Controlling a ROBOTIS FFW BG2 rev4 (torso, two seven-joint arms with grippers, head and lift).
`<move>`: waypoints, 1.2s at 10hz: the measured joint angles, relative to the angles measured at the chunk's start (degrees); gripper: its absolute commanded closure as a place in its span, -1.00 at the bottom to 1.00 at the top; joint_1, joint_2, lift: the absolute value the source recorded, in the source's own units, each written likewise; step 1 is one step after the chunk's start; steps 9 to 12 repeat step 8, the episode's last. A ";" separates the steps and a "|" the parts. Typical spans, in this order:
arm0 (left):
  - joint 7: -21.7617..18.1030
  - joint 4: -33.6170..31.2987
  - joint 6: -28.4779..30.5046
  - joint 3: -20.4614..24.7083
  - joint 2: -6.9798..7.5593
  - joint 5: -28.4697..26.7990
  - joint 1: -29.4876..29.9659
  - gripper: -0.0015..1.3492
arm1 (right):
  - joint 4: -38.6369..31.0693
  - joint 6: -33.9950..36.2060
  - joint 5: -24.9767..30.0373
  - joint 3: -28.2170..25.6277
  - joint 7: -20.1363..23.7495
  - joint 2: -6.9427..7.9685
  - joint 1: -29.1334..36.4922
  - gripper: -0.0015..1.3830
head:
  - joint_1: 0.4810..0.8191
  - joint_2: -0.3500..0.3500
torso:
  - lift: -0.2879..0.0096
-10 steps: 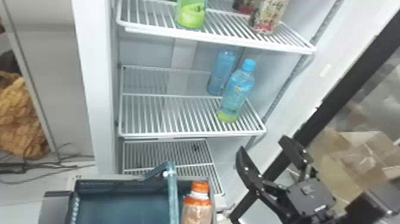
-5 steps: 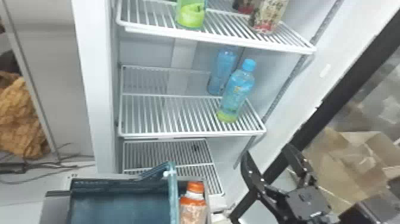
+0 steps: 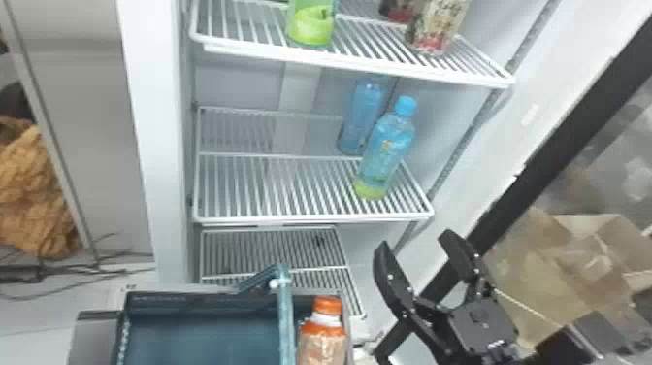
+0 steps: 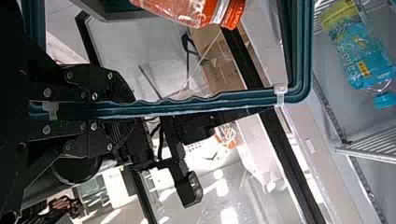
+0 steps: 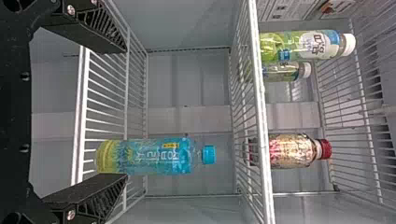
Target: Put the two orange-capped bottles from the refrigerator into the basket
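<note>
Left tool: the left tool [image 4: 128, 108] is closed on the dark green handle [image 4: 187, 105], the grip clamped between its two fingers.
Right tool: the right tool [image 3: 415, 240] has its fingers spread wide apart, with nothing held between them; in the head view it is in front of the refrigerator, lower than the middle shelf and off to the right.
Orange-capped bottle: one orange-capped bottle [image 3: 322, 337] stands in the basket, on the right side, just beside the raised handle; its cap and shoulder rise near the rim.
Basket: the basket [image 3: 213, 297] is at the bottom of the head view, in front of the refrigerator [image 3: 160, 145].
Middle shelf: a blue-capped bottle [image 3: 385, 150] stands upright on the middle shelf [image 3: 271, 189], toward the right side. Behind it is a second blue bottle shape [image 3: 361, 119]; whether that is a bottle or a reflection, I cannot tell.
Upper shelf: a green bottle [image 3: 312, 24] and a red-and-cream bottle [image 3: 439, 24] stand well apart on the upper shelf [image 3: 368, 46]. The right wrist view shows the latter with a red cap.
Lower shelf: a wire lower shelf [image 3: 271, 252] shows behind the basket.
Surroundings: cardboard [image 3: 548, 272] lies beyond the dark door frame [image 3: 558, 145]; thin cables [image 3: 73, 286] run along the floor at the left.
</note>
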 measured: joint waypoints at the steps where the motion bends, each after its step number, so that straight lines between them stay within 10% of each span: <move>1: 0.00 0.00 0.00 -0.01 0.00 0.04 -0.01 0.77 | 0.00 0.14 0.00 0.04 0.00 -0.05 0.00 -0.83 | 0.27 -1.00 | -1.00; 12: 0.00 -0.06 0.00 -0.05 0.08 0.14 -0.09 0.77 | -0.25 0.58 0.32 0.82 -0.25 -0.65 0.14 -0.83 | 0.27 -1.00 | -1.00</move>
